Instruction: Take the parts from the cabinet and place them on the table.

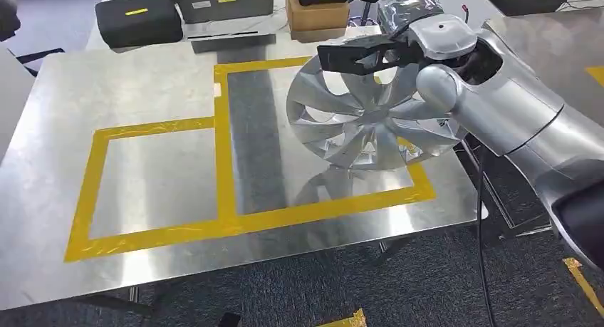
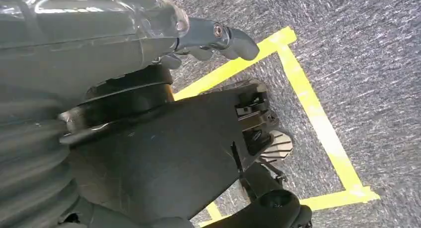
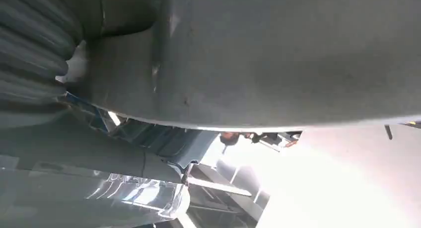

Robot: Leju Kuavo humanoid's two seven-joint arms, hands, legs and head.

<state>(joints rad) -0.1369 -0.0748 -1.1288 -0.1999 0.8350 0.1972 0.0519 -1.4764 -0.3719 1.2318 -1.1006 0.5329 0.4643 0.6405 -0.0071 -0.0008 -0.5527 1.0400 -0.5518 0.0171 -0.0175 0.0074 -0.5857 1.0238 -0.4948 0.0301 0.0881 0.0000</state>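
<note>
The right hand (image 1: 377,53), seen from the head camera, grips the upper rim of a silver wheel cover (image 1: 363,113), dark fingers (image 1: 349,56) lying across its top edge, and holds it tilted above the metal table (image 1: 142,92), over the right-hand rectangle of yellow tape (image 1: 224,156); whether its lower edge touches the tabletop cannot be told. In the left wrist view, the left hand (image 2: 208,39) hangs above grey carpet (image 2: 367,54) marked with yellow floor tape (image 2: 317,118), holding nothing, fingers loosely curled. Black cases (image 1: 139,17) and a cardboard box (image 1: 317,17) stand beyond the table's far edge.
</note>
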